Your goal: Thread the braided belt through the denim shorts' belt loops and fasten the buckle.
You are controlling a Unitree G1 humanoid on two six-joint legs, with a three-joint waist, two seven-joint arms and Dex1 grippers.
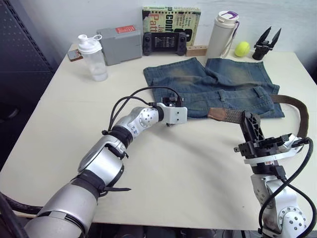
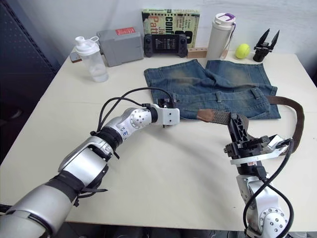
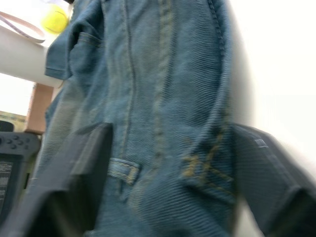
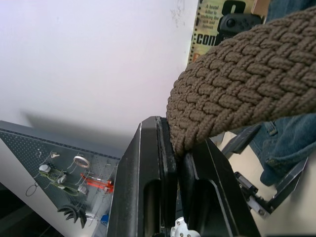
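Nearest in the left eye view, the right gripper (image 1: 251, 130) at 4 o'clock stands upright, pinching the belt (image 1: 233, 116) near its leather tip, held up in front of the waistband of the shorts (image 1: 213, 84). From there the belt loops out past the shorts' right edge toward 3 o'clock. At centre, the left gripper (image 1: 169, 105) sits at the waistband's left corner. Behind stand a shaker bottle (image 1: 92, 56), grey box (image 1: 118, 44), game console (image 1: 165, 43), a book (image 1: 171, 20) reading "CONF", flask (image 1: 222, 33) and yellow ball (image 1: 242, 48).

Left wrist view: its fingers (image 3: 74, 177) spread wide, straddling denim with a belt loop (image 3: 122, 170) between them, gripping nothing.

Right wrist view: fingers (image 4: 148, 177) clamped on the braided weave.
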